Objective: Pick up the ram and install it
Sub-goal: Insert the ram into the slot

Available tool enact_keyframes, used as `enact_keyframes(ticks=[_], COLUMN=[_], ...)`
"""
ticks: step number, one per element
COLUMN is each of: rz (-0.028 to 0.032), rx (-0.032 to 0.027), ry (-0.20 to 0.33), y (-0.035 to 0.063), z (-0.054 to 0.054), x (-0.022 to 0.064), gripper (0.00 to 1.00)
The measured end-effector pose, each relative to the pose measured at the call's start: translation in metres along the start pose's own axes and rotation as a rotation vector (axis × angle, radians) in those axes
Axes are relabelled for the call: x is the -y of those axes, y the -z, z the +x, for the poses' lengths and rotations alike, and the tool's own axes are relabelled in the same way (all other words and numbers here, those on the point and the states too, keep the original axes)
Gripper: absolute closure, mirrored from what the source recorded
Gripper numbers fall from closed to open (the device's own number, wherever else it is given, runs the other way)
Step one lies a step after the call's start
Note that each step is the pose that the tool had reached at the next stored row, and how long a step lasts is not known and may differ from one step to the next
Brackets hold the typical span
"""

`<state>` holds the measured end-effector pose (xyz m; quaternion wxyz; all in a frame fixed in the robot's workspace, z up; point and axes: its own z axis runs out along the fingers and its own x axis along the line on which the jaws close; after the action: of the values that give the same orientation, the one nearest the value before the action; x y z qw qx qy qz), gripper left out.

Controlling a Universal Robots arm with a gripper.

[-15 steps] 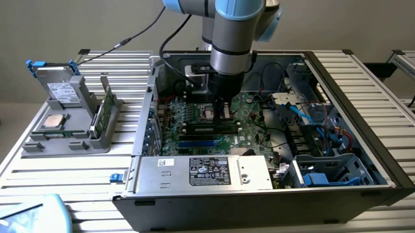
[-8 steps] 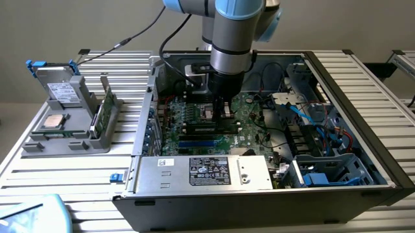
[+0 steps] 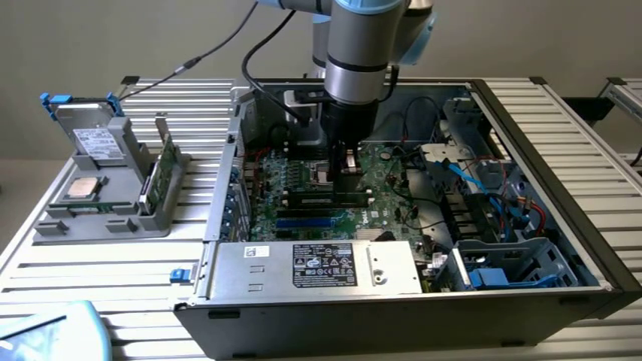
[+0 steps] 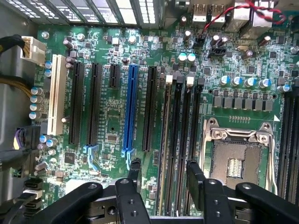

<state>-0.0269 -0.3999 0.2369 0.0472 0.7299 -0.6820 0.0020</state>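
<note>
Your hand (image 4: pixel 163 163) is spread wide and pinches nothing; its fingers (image 4: pixel 135 175) hang just above the motherboard (image 4: pixel 112 116) inside the open case (image 3: pixel 561 226); between them, touching neither, the ram (image 4: pixel 167 149) stands on edge in a black slot, with more slots (image 4: pixel 182 140) right alongside; the open processor socket (image 4: pixel 238 158) lies just beside the hand; well away from it, outside the case, you see a grey holder (image 3: pixel 95 222) on the counter (image 3: pixel 101 274), a green board (image 3: pixel 165 169) upright in it.
</note>
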Motion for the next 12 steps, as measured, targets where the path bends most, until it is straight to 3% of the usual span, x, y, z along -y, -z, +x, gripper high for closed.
enact_keyframes(ticks=[5, 10, 12], rz=[0.0001, 0.0000, 0.0000], rx=[0.0002, 0.0001, 0.0001], ry=[0.000, 0.000, 0.000], y=[0.0010, 0.0011, 0.0010], z=[0.0000, 0.0001, 0.0001], x=[-0.0001, -0.0001, -0.0001], gripper=[0.50, 0.82, 0.87])
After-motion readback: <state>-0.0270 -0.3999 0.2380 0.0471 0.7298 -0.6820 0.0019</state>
